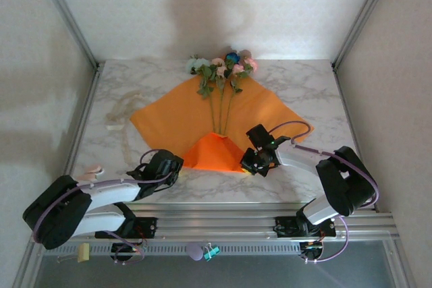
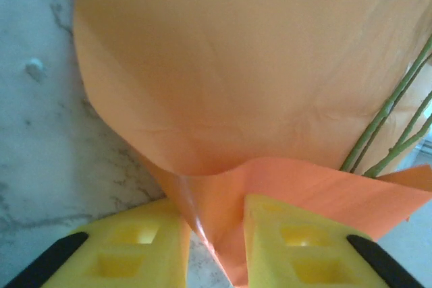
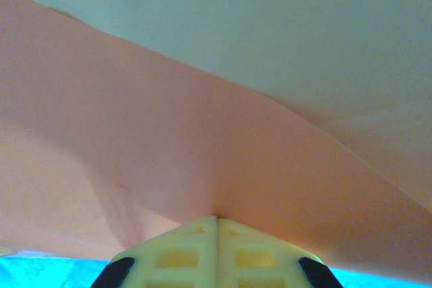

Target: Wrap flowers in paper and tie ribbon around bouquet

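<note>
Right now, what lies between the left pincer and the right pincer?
The folded-up near corner of the thin orange paper sheet, seen in the top view.

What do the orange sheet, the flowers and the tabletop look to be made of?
Orange sheet: thin matte paper, apparently; it holds a sharp fold and curls softly at its edge. Flowers: likely artificial, fabric-like blooms on thin, stiff green stems, though too small to be sure. Tabletop: marble-patterned with grey veins, smooth; real stone or a printed laminate cannot be told.
</note>
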